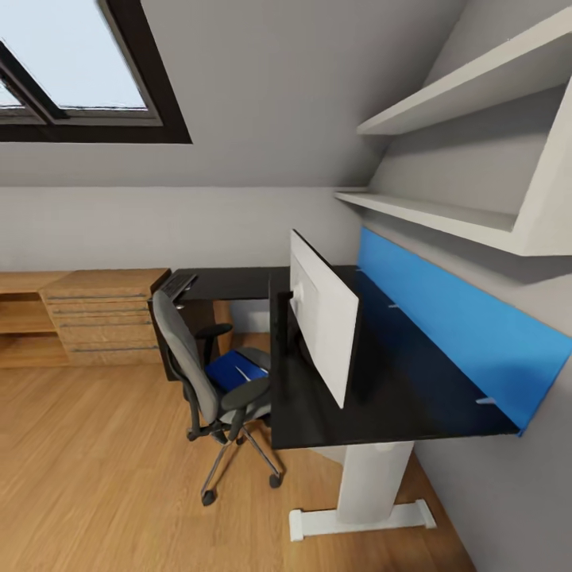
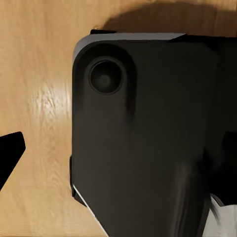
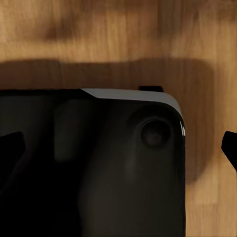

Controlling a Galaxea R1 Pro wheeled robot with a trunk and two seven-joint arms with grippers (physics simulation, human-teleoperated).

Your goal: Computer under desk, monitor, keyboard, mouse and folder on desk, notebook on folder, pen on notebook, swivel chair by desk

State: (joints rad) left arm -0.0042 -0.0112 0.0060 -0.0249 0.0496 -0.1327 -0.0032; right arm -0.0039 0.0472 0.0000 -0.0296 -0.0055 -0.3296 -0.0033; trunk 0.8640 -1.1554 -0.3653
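The black-topped desk (image 1: 381,397) runs along the right wall with its blue back panel (image 1: 461,326). The monitor (image 1: 322,326) stands on it, white back towards me. The swivel chair (image 1: 208,373) sits at the desk's inner corner with the blue folder (image 1: 232,369) on its seat; a thin white streak lies on the folder. The keyboard (image 1: 179,284) rests on the far wing of the desk. Mouse, notebook, pen and computer are not made out. My left gripper (image 2: 118,153) and right gripper (image 3: 118,148) hang over my black base, fingers spread, holding nothing.
A light wood cabinet (image 1: 99,326) with bar handles stands at the far wall, on the left, under a skylight (image 1: 79,71). White shelves (image 1: 469,143) jut out above the desk. The desk's white leg (image 1: 369,485) stands on the wood floor (image 1: 95,477).
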